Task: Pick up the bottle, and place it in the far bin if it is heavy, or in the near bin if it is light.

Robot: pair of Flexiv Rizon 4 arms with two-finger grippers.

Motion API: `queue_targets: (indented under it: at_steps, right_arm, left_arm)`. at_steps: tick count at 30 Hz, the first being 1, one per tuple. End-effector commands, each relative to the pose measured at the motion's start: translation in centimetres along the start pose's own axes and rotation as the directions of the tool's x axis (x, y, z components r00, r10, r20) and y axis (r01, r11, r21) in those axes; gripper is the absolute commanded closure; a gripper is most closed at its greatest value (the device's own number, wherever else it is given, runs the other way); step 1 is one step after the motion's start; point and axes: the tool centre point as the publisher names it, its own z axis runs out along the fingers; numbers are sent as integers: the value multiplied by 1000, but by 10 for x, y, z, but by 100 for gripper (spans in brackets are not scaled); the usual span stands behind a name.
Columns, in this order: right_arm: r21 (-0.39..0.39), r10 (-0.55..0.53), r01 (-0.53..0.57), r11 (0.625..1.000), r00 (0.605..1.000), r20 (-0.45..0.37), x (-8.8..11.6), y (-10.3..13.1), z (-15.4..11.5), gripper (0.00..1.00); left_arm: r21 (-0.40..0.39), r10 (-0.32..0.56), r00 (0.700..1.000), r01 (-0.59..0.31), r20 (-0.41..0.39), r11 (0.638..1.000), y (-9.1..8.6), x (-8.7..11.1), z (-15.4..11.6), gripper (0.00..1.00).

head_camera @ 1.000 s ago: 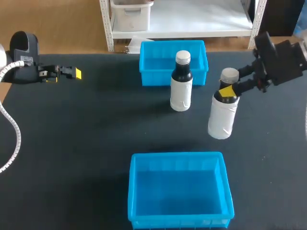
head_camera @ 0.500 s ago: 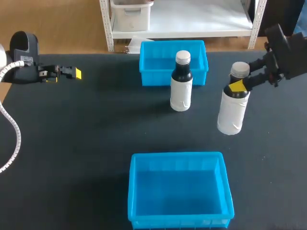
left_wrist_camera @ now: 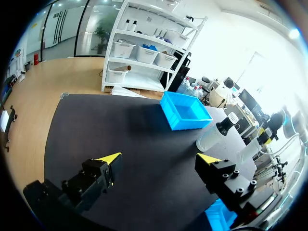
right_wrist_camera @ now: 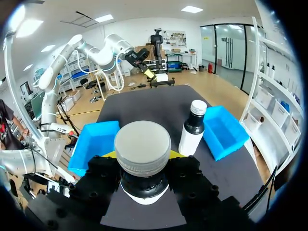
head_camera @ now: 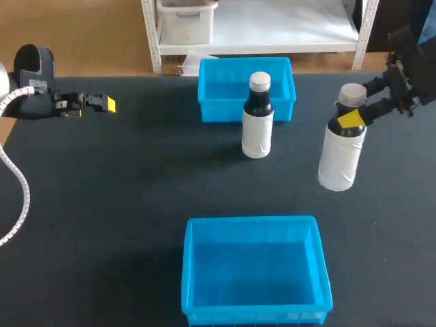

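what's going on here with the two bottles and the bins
The right end effector is shut on the neck of one bottle, holding it at the right side of the table, outside both bins. A second bottle stands just in front of the far bin. The near bin has no bottle in it. The left end effector sits open at the far left, holding nothing.

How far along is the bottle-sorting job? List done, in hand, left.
Done: the right tool is shut on the neck of one bottle. In hand: that bottle is held tilted, over neither bin. Left: setting it in the far bin or near bin, both empty. The other bottle stands before the far bin; the left tool is open.
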Motion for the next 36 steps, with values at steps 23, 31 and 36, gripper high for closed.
queue_targets:
  at_steps: [23,31,36]
  right_arm:
    - [-39,11,-11,999,1000,3,10,-32,-63,86]
    - [42,40,-39,998,999,-15,-3,-90,-79,87]
    - [92,43,-41,995,999,-11,-18,-126,-80,89]
  left_arm:
    - [0,0,1000,0,0,1000,0,0,0,0]
    - [0,0,1000,0,0,1000,0,0,0,0]
    - [0,0,1000,0,0,1000,0,0,0,0]
